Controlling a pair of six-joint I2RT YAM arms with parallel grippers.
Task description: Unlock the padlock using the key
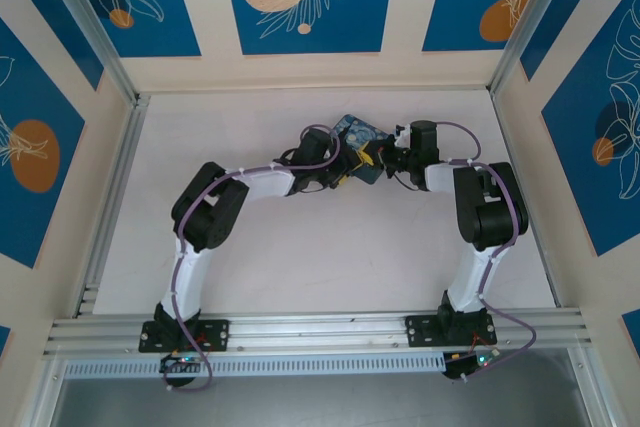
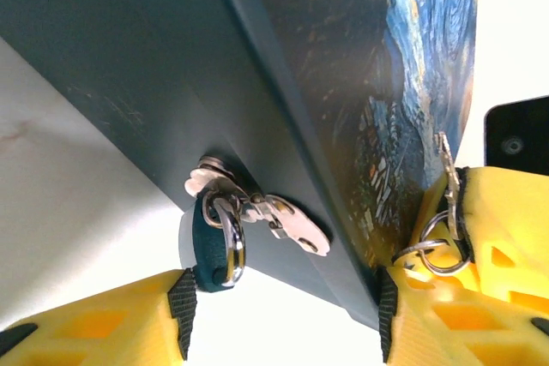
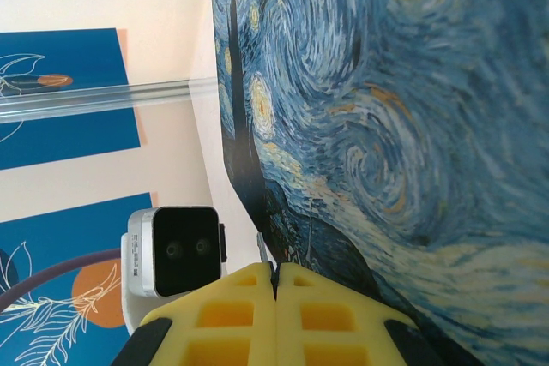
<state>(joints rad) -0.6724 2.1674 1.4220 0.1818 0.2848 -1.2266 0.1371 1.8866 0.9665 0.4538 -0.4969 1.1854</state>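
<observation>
Evidently the right gripper (image 3: 276, 276) is clenched on the key (image 3: 262, 250), a thin sliver pinched between its yellow fingers just beside the painted box (image 3: 386, 126). The padlock (image 2: 206, 255) hangs from a metal hasp (image 2: 274, 216) on the box's dark side. The left gripper (image 2: 283, 315) has its fingers spread either side of padlock and box edge; I cannot tell whether they press.

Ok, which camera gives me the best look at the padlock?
Left wrist: the padlock hangs close up at the metal hasp on the box. From the top external view it's too small to make out; the right wrist faces the box's painted side.
</observation>
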